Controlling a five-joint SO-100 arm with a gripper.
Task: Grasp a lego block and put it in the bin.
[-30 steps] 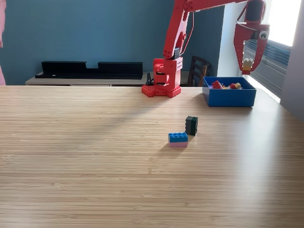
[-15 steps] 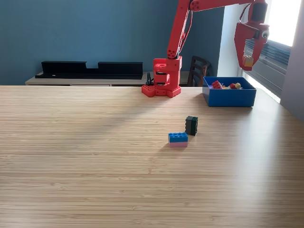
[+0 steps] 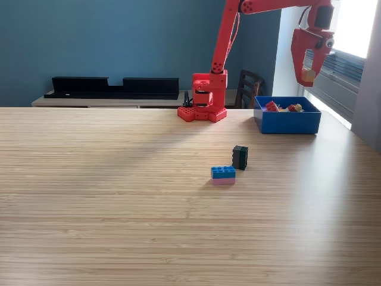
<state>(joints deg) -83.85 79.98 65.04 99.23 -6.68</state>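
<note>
My fingers (image 3: 308,75) are clamped on a small pale yellow lego block (image 3: 308,75), held a little above the blue bin (image 3: 287,121). The bin sits near the table's (image 3: 119,202) far right corner, with red and yellow pieces inside. Toward the table's middle lie a blue-and-pink block (image 3: 223,174) and a dark block (image 3: 240,157).

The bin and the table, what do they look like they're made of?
The bin: probably plastic, uniform saturated blue, thin straight walls, smooth with a slight sheen. The table: looks like light wood or bamboo-style laminate, fine parallel grain strips, satin finish with soft window glare; solid or veneer can't be told.
</note>
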